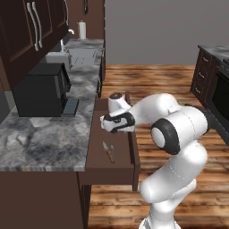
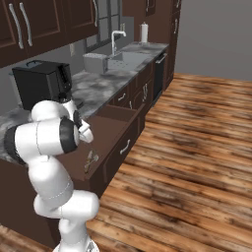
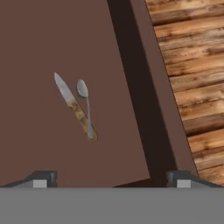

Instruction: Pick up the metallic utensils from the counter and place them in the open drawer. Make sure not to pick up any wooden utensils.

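End effector [image 3: 111, 177] hangs wide and empty above the open drawer [image 3: 144, 100], where the spoon [image 3: 85, 105] lies touching a knife [image 3: 74, 107] (brown handle). This looks like release done; next, I judge, check the surface [image 1: 44, 134] for other metal pieces.

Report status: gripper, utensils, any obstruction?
Gripper open, empty, above the open drawer. Spoon and knife lying inside, touching. Nothing blocking.

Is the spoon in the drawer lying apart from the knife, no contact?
No. In the hand view the spoon lies right alongside the knife on the drawer floor, its handle meeting the knife's brown handle at the lower end.
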